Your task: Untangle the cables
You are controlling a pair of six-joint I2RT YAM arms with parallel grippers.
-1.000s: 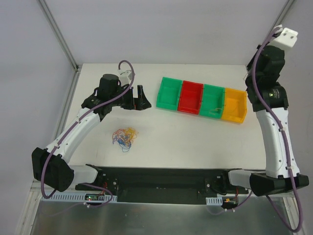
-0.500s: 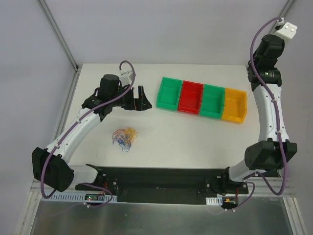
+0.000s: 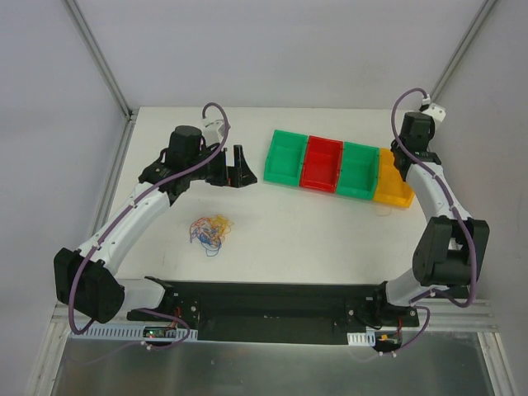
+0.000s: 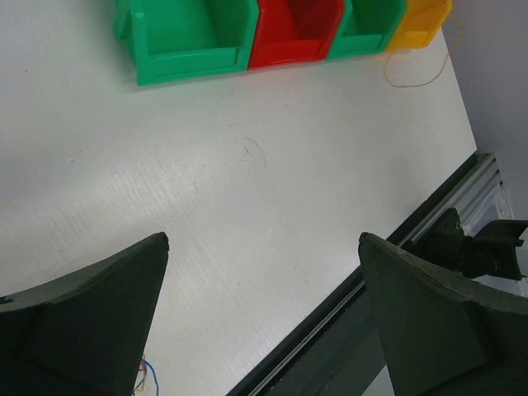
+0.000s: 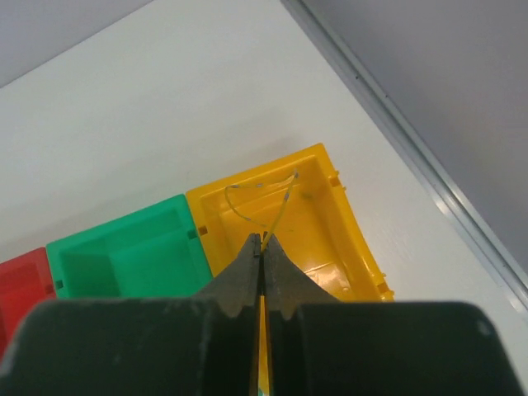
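Bright, even, diffuse light falls from above and leaves the white table (image 3: 313,231) nearly washed out. Shadows are faint and soft, with a thin one along the near side of the yellow bin (image 3: 394,198). From the right wrist, that bin's floor shows a glossy highlight and the yellow cable (image 5: 280,206) over it is crisp, while the right gripper (image 5: 262,243) below it is dark and blurred. From the left wrist, the fingers (image 4: 91,330) of the left gripper (image 4: 264,243), well nearer than the bin, are dark and soft-edged.

open table (image 3: 297,235) between the cables (image 3: 210,230) and the row of bins (image 3: 338,165).
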